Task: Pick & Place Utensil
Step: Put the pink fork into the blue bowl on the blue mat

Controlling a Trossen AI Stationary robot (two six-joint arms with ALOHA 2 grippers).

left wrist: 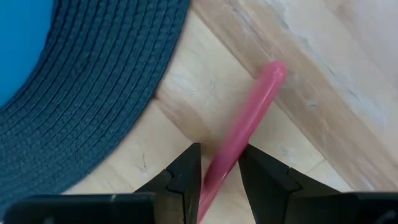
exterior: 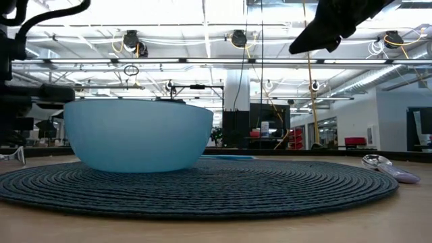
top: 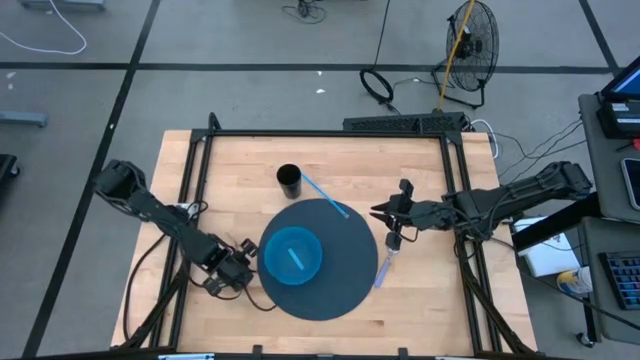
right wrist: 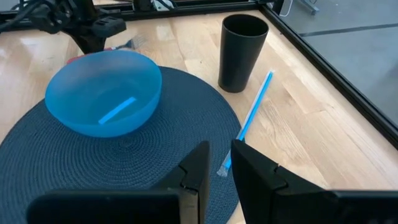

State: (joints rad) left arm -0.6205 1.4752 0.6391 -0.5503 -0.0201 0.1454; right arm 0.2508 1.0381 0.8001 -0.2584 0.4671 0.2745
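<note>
A pink utensil (left wrist: 249, 118) lies on the wood just off the left edge of the round dark placemat (top: 330, 295), and my left gripper (left wrist: 219, 171) is low over it, part open around its handle. A blue bowl (top: 292, 254) sits on the mat with a light blue strip inside. A pale spoon (top: 385, 262) lies on the table at the mat's right edge. A blue straw (top: 325, 197) lies from the black cup (top: 289, 180) onto the mat. My right gripper (top: 380, 212) hovers high over the mat's right side, narrowly open, holding nothing. My left gripper has the pink utensil's handle (left wrist: 224, 155) between its two open fingers, coming at it from above. The handle runs on ahead past the fingertips, and its rounded free end (left wrist: 273, 71) lies on the wood beside the mat's edge.
The black cup stands upright on the table behind the mat. A black frame (top: 325, 133) runs along the table's far, left and right sides. Bare wood shows at the near edge and to the left of the left arm.
</note>
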